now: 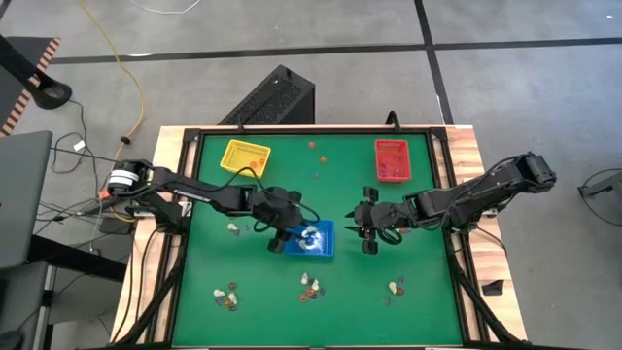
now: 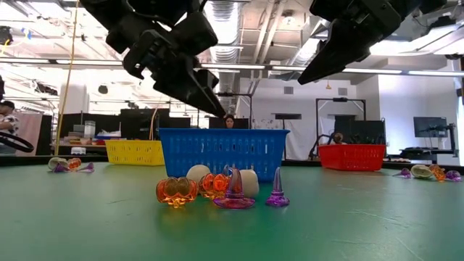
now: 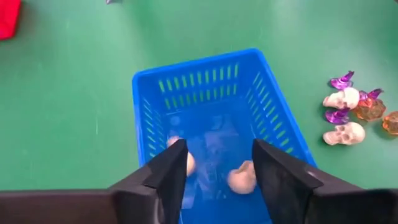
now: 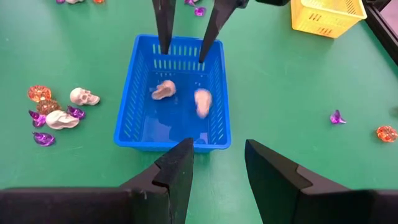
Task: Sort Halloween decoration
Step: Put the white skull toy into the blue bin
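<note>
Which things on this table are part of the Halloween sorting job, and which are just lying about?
Part of the job:
- blue tray, two skulls inside
- left gripper, fingers open above it
- yellow tray
- red tray
- loose skulls, pumpkins and purple hats

Lying about:
- black box behind the table
- yellow cable

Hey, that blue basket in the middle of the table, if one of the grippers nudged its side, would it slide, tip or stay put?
The blue basket would probably slide rather than tip: it looks low and wide, sitting flat on the green table. It seems light, being thin slotted plastic holding only two small skulls. Those would likely roll or shift inside, since they lie loose on its floor.
</note>
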`<state>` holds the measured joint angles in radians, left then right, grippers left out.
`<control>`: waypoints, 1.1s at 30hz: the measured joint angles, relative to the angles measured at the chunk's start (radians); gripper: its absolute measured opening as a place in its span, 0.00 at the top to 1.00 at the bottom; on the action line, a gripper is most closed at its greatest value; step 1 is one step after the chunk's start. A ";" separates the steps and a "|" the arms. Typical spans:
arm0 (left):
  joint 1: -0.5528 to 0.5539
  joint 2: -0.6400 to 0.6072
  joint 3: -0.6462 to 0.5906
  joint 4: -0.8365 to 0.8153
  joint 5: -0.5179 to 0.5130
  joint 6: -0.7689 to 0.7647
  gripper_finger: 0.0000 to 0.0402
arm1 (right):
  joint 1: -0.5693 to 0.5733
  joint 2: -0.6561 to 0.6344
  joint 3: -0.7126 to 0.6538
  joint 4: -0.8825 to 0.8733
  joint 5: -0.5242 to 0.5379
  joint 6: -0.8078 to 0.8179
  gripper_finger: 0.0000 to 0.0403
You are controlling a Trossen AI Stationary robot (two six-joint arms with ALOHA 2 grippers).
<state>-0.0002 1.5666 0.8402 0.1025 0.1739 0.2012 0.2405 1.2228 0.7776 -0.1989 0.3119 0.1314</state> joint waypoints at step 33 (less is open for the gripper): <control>-0.205 0.180 0.037 0.144 0.259 0.063 0.57 | 0.163 0.087 0.001 0.189 -0.156 0.109 0.56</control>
<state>-0.2052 1.7465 0.8774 0.2460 0.4331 0.2647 0.4033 1.3094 0.7788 -0.0103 0.1558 0.2401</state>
